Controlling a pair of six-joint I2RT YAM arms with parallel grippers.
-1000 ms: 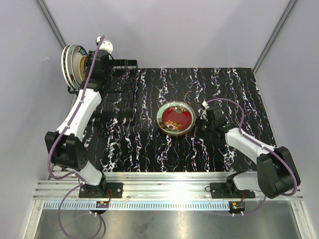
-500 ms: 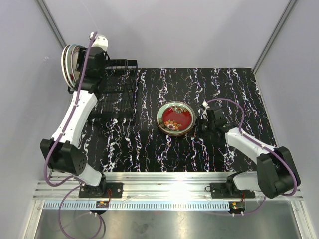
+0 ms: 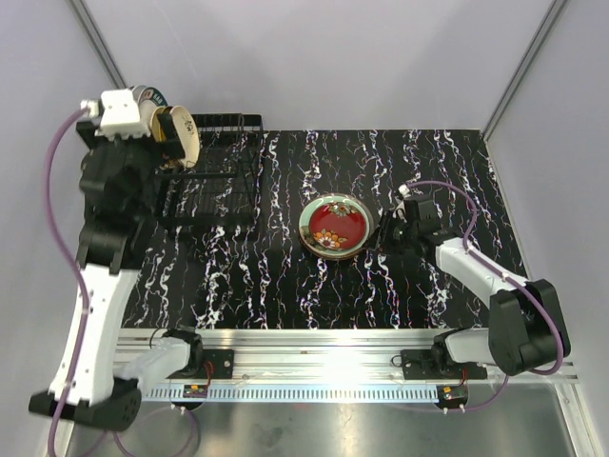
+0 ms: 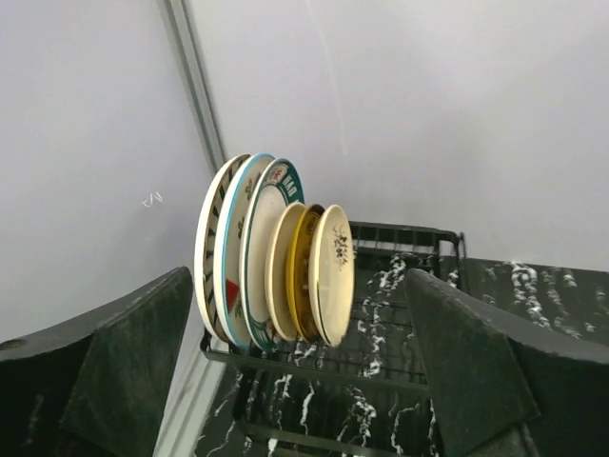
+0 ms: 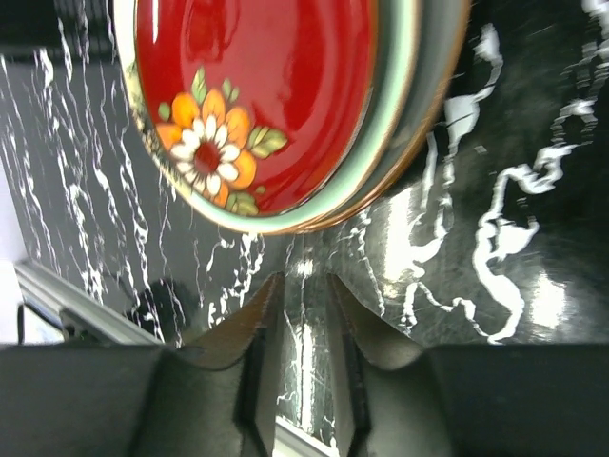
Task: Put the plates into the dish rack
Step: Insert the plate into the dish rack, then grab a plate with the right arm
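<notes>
Several plates stand on edge in the left end of the black wire dish rack, also seen at the table's back left as plates in the dish rack. My left gripper hangs in front of them, raised. It is wide open, empty and touching nothing. A red plate with a flower and pale green rim lies flat mid-table on top of a darker gold-edged plate. My right gripper hovers low above the table just right of that stack. Its fingers are slightly apart with nothing between them.
The black marbled mat covers the table. The right half of the rack holds no plates. White enclosure walls and a corner post stand close behind the rack. An aluminium rail runs along the near edge.
The left gripper let go of the cream plate in the rack, opened wide and pulled back up and to the left. The right gripper went from shut to slightly open beside the red plate.
</notes>
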